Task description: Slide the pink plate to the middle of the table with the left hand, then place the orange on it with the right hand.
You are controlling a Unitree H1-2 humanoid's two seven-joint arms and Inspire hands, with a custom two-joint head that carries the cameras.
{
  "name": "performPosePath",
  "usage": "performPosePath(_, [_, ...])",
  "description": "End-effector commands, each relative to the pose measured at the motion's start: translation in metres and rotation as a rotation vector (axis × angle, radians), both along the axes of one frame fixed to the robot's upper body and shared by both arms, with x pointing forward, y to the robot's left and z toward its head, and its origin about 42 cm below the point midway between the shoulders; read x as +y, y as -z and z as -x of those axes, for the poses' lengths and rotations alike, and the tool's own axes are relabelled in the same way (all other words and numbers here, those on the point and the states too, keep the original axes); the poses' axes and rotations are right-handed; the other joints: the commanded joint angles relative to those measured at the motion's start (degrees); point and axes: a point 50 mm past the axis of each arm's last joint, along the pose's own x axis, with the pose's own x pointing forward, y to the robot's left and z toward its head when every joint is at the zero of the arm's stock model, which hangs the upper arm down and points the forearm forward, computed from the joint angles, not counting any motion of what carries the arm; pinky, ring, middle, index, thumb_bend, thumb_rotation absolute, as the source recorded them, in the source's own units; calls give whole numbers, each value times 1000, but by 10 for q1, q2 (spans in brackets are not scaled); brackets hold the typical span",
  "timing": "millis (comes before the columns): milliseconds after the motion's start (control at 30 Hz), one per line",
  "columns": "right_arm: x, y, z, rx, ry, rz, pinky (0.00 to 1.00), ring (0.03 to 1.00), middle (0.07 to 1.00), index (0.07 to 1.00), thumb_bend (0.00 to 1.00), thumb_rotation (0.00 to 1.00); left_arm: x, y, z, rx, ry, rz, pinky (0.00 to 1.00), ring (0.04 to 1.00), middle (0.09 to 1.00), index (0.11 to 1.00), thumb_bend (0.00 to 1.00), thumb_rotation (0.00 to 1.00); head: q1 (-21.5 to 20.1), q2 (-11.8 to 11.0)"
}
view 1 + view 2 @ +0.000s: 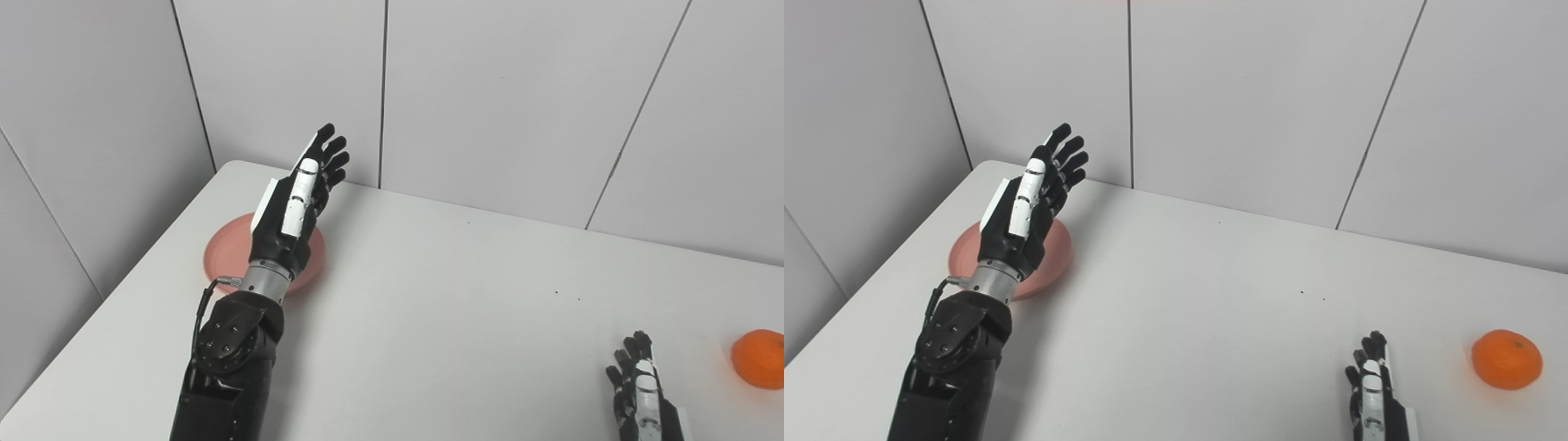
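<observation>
A round, flat pink plate [229, 251] is seen lying on the white worktop [441, 306], near its far left corner and well away from the middle. Part of the plate is hidden by the left hand [294, 205], which is raised over it with the wrist above the near rim. The left hand is held edge-on, thumb side up, and its black fingers [331, 153] are stretched out straight and slightly fanned, pointing toward the grey panelled wall [490, 92] behind the worktop. Nothing is grasped by this hand; whether any part of it touches the plate cannot be told. The black forearm is seen rising from the bottom edge on the left, with a metal cuff at the wrist and a thin cable looped beside it.

A round orange fruit [1507, 359] is seen resting on the worktop at the far right, near the front, well apart from the plate. The right hand [1375, 392] is shown low at the bottom edge, just to the left of the orange and not touching it. Its fingers [1375, 343] are extended and released, pointing away from the robot, and nothing is held in them. A few small dark specks are visible on the worktop surface between the 2 hands.
</observation>
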Motion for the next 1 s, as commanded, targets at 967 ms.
performPosePath(967, [-4,-11,0,-47,-12,-9,1000,1000,1000,1000,169,1000,123,-40,-27,-20,-145,93,917,918,919,904,377,1000,9,3])
